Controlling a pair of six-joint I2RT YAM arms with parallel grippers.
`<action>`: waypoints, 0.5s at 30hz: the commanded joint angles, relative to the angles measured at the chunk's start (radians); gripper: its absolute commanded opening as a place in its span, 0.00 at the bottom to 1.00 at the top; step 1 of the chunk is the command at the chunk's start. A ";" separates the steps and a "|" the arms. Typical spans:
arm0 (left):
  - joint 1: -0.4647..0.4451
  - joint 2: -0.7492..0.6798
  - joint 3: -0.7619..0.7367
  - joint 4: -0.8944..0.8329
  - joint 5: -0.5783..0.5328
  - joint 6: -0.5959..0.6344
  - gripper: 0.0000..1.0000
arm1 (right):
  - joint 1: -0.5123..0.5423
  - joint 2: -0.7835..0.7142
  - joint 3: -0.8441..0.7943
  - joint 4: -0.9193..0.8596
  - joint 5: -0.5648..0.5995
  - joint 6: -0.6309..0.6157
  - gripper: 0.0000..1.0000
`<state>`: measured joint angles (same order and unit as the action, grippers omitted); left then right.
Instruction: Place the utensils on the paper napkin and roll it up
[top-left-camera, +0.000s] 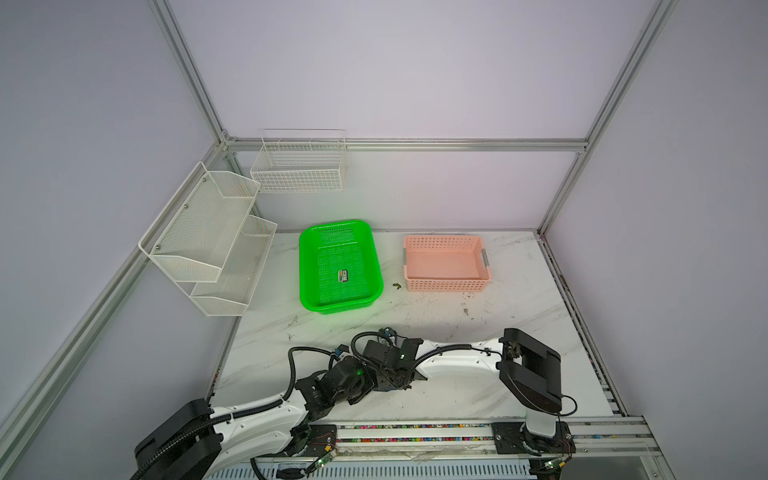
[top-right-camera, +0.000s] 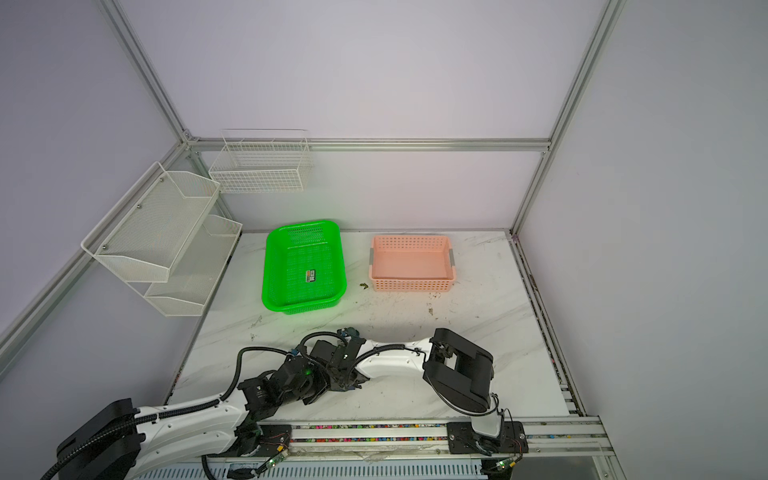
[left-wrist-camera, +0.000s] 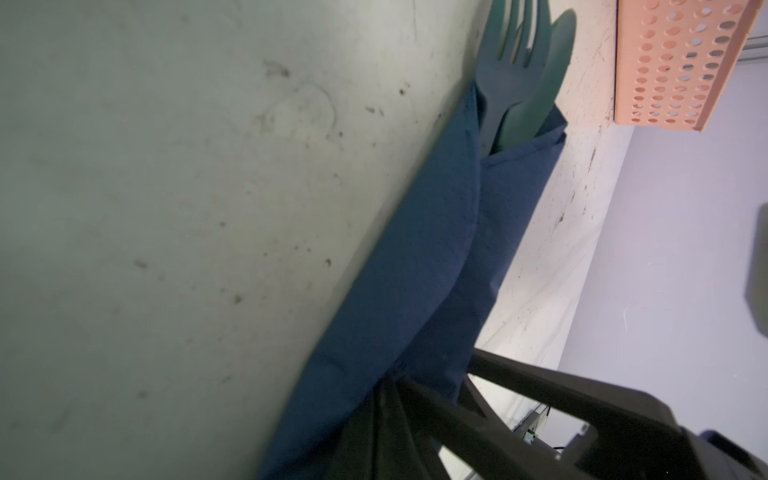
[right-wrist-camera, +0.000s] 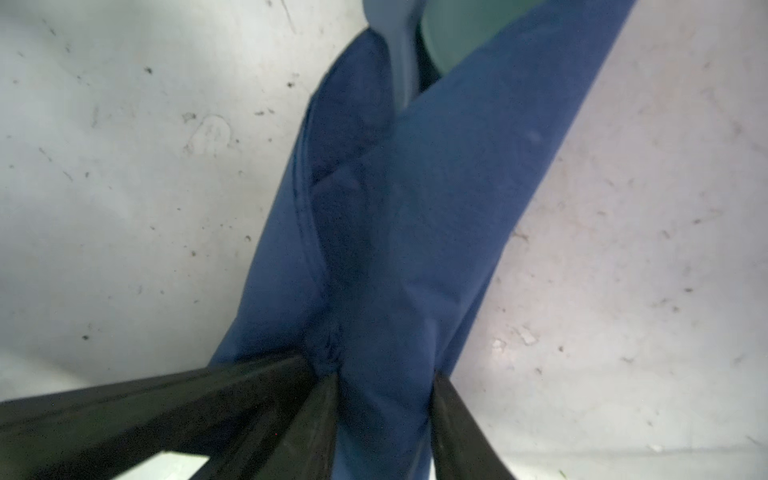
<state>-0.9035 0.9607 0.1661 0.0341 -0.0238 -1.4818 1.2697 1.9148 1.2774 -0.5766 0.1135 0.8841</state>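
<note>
Soft, even overhead light fills both top views and is brightest on the back wall at upper centre. The green basket (top-left-camera: 306, 266) glows oversaturated and spills a green cast onto the marble table (top-left-camera: 519, 332) around it. Shadows beneath the arms are faint and soft-edged. Wide-angle distortion splays the frame posts toward the corners.

In the left wrist view the tabletop lies dim and grey-green across the left of the frame. It brightens in a strip at right beside the pink basket (left-wrist-camera: 673, 62), and the paper napkin (left-wrist-camera: 415, 270) looks soft. In the right wrist view the napkin fills the centre out of focus. The right gripper (right-wrist-camera: 384, 376) is a blurred dark mass along the bottom edge, and small glints of glare sit at lower right.
</note>
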 joint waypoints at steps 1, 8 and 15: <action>0.003 -0.008 0.005 0.086 -0.024 -0.001 0.00 | 0.072 0.035 0.022 -0.157 0.031 0.025 0.41; 0.005 -0.053 0.025 0.054 -0.043 0.025 0.00 | 0.030 -0.074 0.063 -0.174 0.086 -0.011 0.42; 0.005 -0.112 0.063 0.010 -0.075 0.078 0.00 | -0.094 -0.148 0.030 -0.049 0.032 -0.126 0.34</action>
<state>-0.9035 0.8639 0.1692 0.0406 -0.0666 -1.4471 1.2243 1.8122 1.3239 -0.6716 0.1562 0.8158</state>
